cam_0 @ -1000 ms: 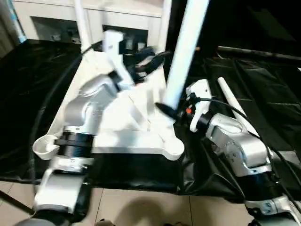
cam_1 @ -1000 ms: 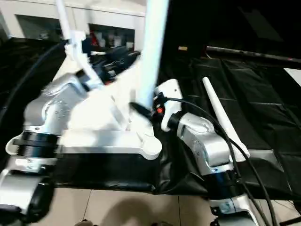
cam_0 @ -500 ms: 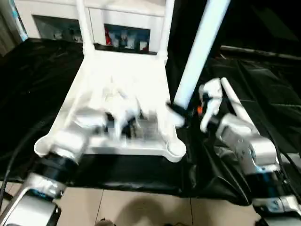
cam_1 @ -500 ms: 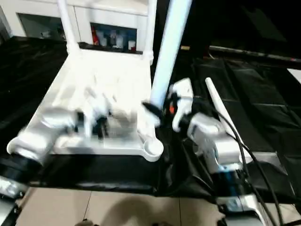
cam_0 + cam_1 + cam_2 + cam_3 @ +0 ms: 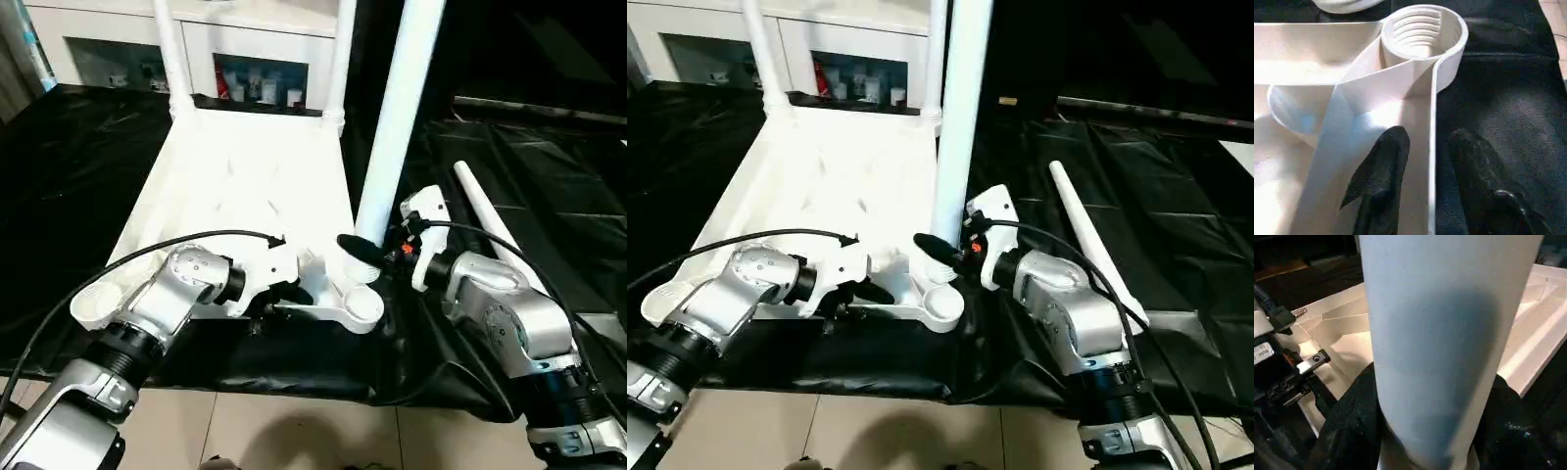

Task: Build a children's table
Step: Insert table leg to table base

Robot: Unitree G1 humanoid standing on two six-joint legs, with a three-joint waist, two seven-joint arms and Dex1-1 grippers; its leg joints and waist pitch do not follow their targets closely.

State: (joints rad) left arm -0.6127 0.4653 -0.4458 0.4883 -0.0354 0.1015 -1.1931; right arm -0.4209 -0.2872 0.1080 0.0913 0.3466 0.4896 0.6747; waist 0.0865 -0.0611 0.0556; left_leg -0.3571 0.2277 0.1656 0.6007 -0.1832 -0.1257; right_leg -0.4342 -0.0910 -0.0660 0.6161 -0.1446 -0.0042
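1. The work table, draped in black, carries everything. The children's table top lies upside down on it, rim up, running from about 12 o'clock down toward 6 in your head view.

2. Two legs are already standing in the far corner sockets, at roughly 11 and 12 o'clock. So you're on leg three.

3. That third leg stands nearly upright, its foot just above or touching the near right corner socket; I can't tell if it's started in yet. The right gripper is clamped on it low down, fingers either side of the tube.

4. The spare leg lies flat on the cloth at about 3 o'clock, well clear.

5. The left gripper straddles the near rim wall right by the threaded socket, one finger inside, one outside. They don't look pinched tight, so call it a loose brace.

6. Next, I'd guess: firm up that left hold, line the leg up with the threads, then push and twist it in.
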